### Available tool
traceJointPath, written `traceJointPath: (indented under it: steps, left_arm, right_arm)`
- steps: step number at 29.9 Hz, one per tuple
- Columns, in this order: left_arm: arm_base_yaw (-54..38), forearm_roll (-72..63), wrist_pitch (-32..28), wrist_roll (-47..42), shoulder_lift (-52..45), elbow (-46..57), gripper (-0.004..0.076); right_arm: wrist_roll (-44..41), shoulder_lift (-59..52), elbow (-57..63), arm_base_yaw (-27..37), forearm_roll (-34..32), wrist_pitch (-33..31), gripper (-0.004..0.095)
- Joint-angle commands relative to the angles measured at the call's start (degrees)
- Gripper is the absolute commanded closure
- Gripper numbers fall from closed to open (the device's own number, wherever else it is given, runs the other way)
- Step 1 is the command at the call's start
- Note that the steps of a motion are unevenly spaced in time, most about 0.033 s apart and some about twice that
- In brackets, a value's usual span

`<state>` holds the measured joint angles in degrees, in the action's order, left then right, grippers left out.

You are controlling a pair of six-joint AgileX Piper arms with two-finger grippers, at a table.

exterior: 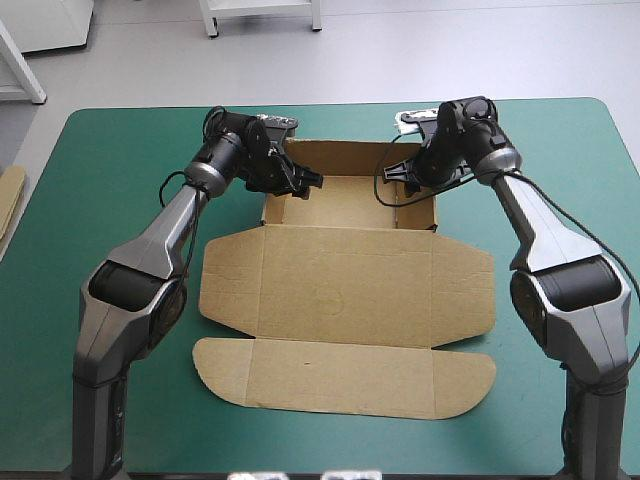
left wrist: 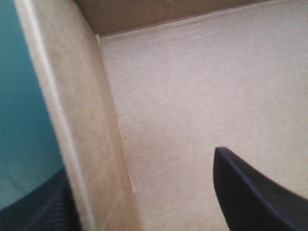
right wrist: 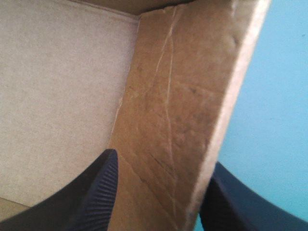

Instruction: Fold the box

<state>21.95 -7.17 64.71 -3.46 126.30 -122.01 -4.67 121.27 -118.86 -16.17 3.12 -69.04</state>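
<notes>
So the brown box (exterior: 345, 275) is sitting mid-table on the teal-green cover (exterior: 120, 150). Its tray is at the far side with the walls already up, and the lid plus its rounded flap is lying flat toward the near edge. Both arms reach over to the tray, one on each side wall.

The left gripper (exterior: 305, 182) is straddling the left wall with its black fingers spread. One finger is outside against the board, and the other is inside the tray, clear of the wall. So it's released, not pinching anything. The right gripper (exterior: 400, 172) is straddling the right wall, with its fingers apart and the inner one clear of the board.

Other stuff: there's a strip of spare board (exterior: 10, 195) at the table's left edge. There's also a small pale thing (exterior: 410, 120) near the far edge, just behind the right arm's wrist, which half hides it, but it's just the arm's own camera mount.
</notes>
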Motion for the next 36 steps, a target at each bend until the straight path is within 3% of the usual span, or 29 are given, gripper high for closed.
traceJointPath:
  steps: [1, 10, 16, 28, 36]
  left_arm:
    - [0.4, 2.2, -2.7, 0.2, -7.2, -1.9, 0.0224]
    - [0.4, 6.2, -2.6, 1.0, -15.5, -1.8, 0.0248]
    - [0.4, 5.7, 1.4, 3.9, -21.0, 0.3, 0.0272]
    - [0.4, 5.8, -3.2, 4.5, -52.5, 30.4, 0.0301]
    - [0.4, 5.9, -4.1, 4.6, -69.4, 45.5, 0.0301]
  right_arm:
    - [-0.4, -5.4, -3.4, -0.1, -3.1, -0.1, 0.0437]
    - [-0.8, -11.4, -3.4, -0.1, -5.6, -0.9, 0.0437]
    - [-0.8, -15.8, -3.1, -0.1, -5.4, -2.4, 0.0438]
    - [2.0, -30.7, 5.0, -0.1, -8.7, -1.7, 0.0439]
    - [3.1, -31.6, 5.2, -0.1, -9.4, -1.1, 0.0439]
